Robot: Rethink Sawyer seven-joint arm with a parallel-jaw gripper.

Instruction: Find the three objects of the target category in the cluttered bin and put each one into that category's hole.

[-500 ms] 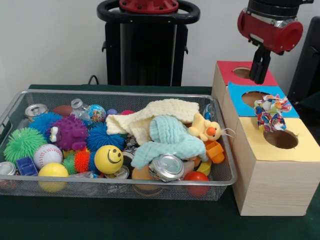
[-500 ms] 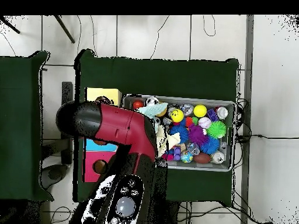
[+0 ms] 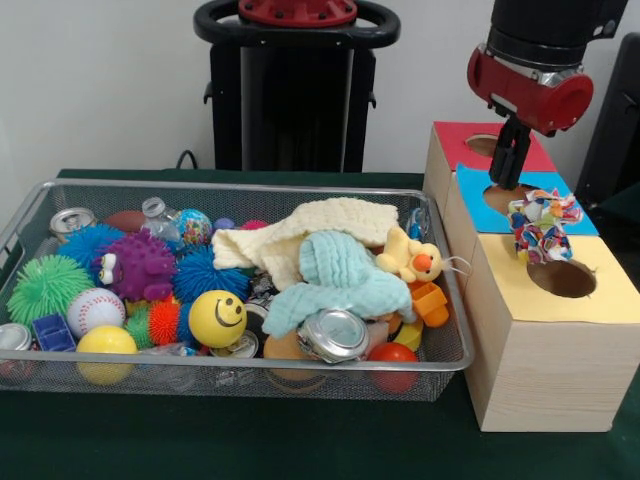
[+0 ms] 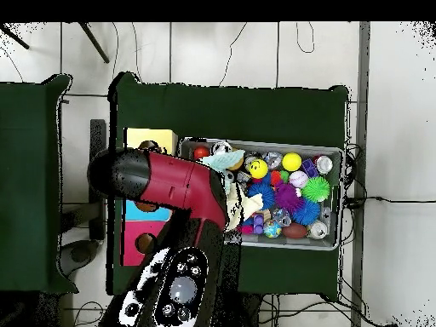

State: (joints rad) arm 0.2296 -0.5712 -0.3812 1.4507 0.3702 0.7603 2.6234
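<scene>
One printed fabric piece (image 3: 543,225), whitish with red, blue, yellow and green blotches, lies on the box tops at the seam between the blue and the pale yellow panel. It sits just behind the round hole (image 3: 562,278). My gripper (image 3: 506,175) hangs above the blue panel's opening, up and left of the piece and apart from it. The wire mesh bin (image 3: 240,186) stands left of the boxes, full of toys. No other printed piece shows in it. In the overhead view my arm (image 4: 170,183) covers the gripper and part of the boxes.
In the bin are a cream cloth (image 3: 310,228), a mint cloth (image 3: 340,275), a purple monster (image 3: 138,265), a smiley ball (image 3: 217,318), a duck (image 3: 412,258), cans and spiky balls. The blue-panelled box (image 3: 475,205) and the red-panelled box (image 3: 455,135) stand behind the yellow one.
</scene>
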